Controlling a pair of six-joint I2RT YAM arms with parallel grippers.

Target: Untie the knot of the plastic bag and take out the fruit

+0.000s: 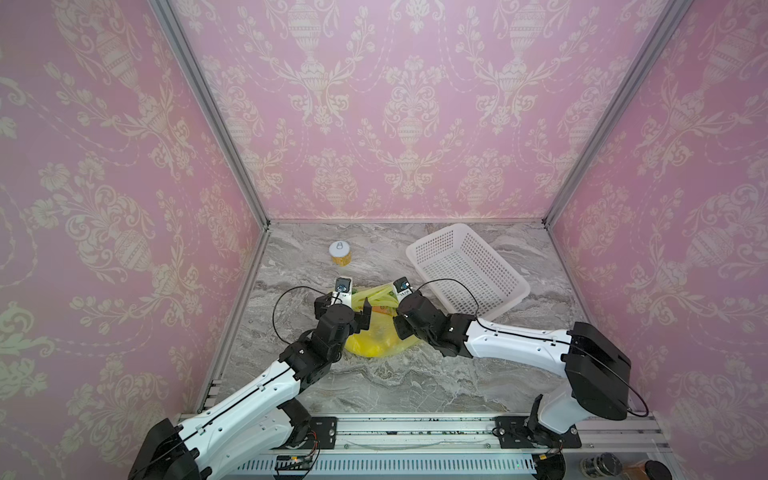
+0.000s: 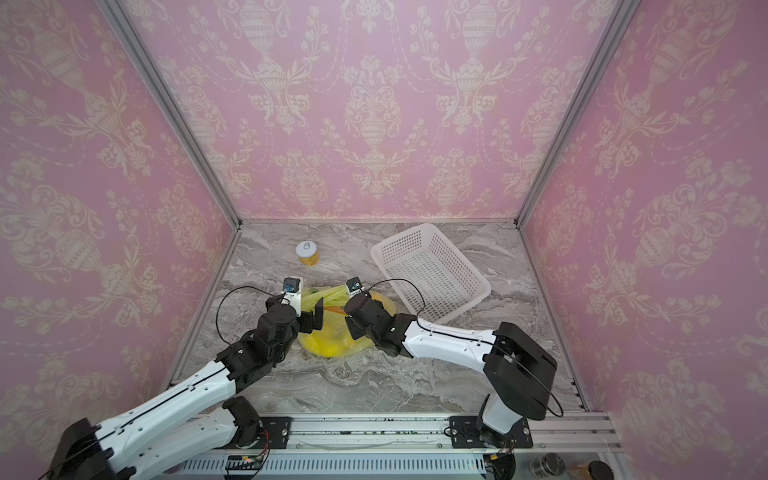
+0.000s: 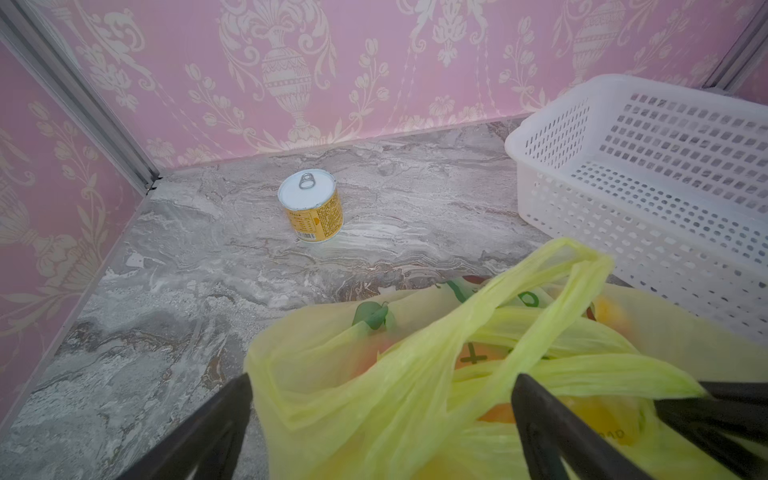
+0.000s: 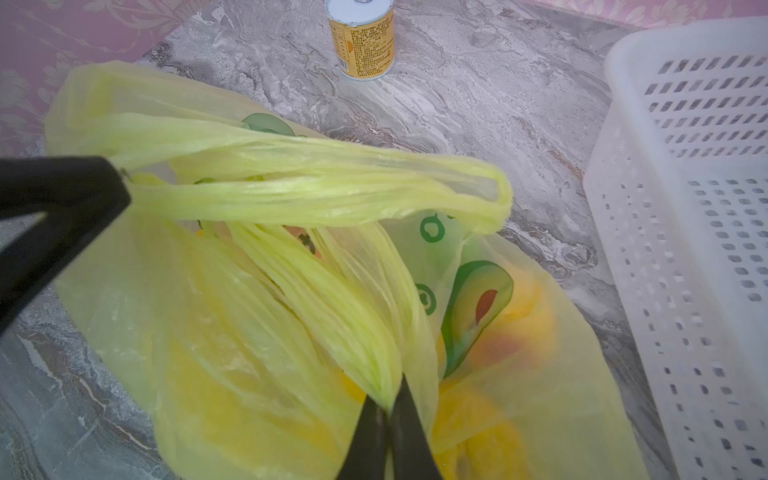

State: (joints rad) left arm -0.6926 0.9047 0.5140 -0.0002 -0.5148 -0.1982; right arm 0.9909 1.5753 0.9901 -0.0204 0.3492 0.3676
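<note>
In both top views the plastic bag [image 1: 376,332] lies on the marble surface [image 1: 415,374] between the two arms, yellow fruit [image 1: 365,348] glowing through its film; a white basket [image 1: 465,270] sits just beside it on the right, and a can [image 1: 340,253] stands behind. From the left wrist, the left gripper [image 3: 382,376] is spread wide and holds nothing, astride the bag's near edge, one finger over bare surface, the other over the film, just beside the spot where the handle loop [image 3: 557,316] crosses the handle strip [image 3: 602,374]. From the right wrist, the right gripper [image 4: 388,409] is clamped on that bunched handle strip, which runs from its jaws away toward the crossing beside the left gripper's finger [image 4: 75,187] (the left arm looks the nearer to that spot); the handle loop lies athwart it, long axis pointing toward the basket, and free. Whether the knot is tight there cannot be told — the finger hides part of the crossing
</note>
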